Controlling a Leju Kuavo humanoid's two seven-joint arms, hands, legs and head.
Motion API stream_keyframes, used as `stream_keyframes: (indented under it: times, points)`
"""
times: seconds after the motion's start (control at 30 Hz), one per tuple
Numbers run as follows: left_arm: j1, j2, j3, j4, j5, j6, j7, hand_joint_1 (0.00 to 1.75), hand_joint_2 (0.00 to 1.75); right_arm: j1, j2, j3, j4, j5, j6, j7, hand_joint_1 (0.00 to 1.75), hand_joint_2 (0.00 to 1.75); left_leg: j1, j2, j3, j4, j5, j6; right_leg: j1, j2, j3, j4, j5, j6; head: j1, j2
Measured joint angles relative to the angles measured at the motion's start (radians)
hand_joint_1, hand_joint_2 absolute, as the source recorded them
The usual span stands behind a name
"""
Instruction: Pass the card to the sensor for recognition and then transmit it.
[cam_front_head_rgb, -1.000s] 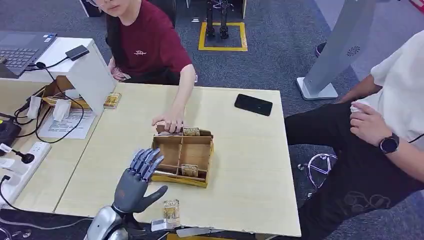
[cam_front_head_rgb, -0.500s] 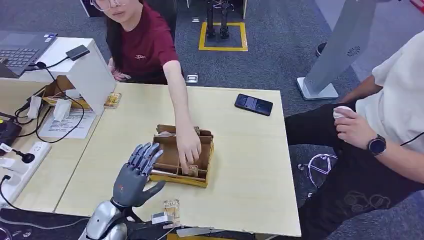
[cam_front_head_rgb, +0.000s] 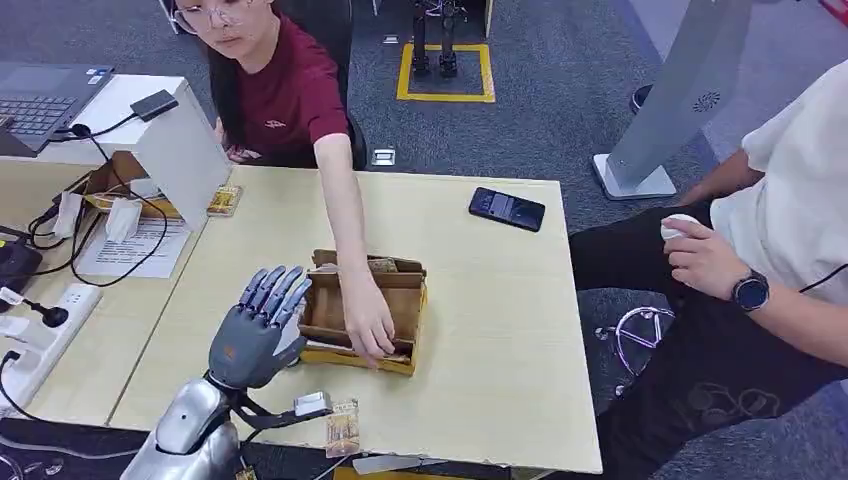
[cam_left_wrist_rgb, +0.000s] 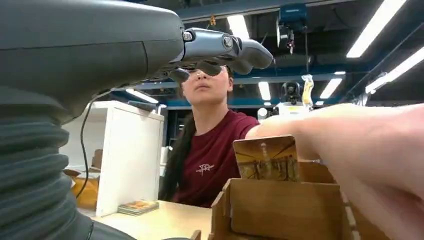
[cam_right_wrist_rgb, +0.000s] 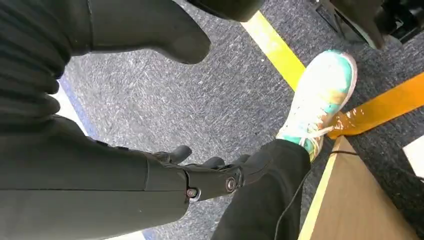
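Left robot hand (cam_front_head_rgb: 258, 325) shifted left; person's hand (cam_front_head_rgb: 368, 325) hides card.

A black phone (cam_front_head_rgb: 507, 208) lies on the counter (cam_front_head_rgb: 480, 330) (far corner); a laptop (cam_front_head_rgb: 40, 95) sits on the white stand (cam_front_head_rgb: 180, 150).

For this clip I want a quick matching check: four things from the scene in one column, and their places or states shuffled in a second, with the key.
Things:
1. left hand
2. black phone
3. wooden box
4. laptop

Places or states:
A. flat near the table's far right edge
B. on the raised white stand at far left
C. open, fingers spread, beside the box
D. mid-table, a person's hand reaching into it

Pairs: 1-C, 2-A, 3-D, 4-B
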Motion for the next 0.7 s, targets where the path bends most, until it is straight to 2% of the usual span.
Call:
stream_keyframes:
  times: [0.13,0.7]
  points:
    - [-0.008,-0.004,0.013,0.011,-0.014,0.000,0.016,0.00,1.75,0.000,0.000,-0.004,0.000,0.006,0.003,-0.003,0.00,1.75,0.000,0.000,0.000,0.000,0.000,0.000,0.000,0.000,0.000,0.000,0.000,0.000,0.000,0.000]
    - [-0.015,-0.014,0.019,0.026,-0.011,0.000,0.018,0.00,1.75,0.000,0.000,-0.011,0.000,0.017,0.003,-0.004,0.00,1.75,0.000,0.000,0.000,0.000,0.000,0.000,0.000,0.000,0.000,0.000,0.000,0.000,0.000,0.000]
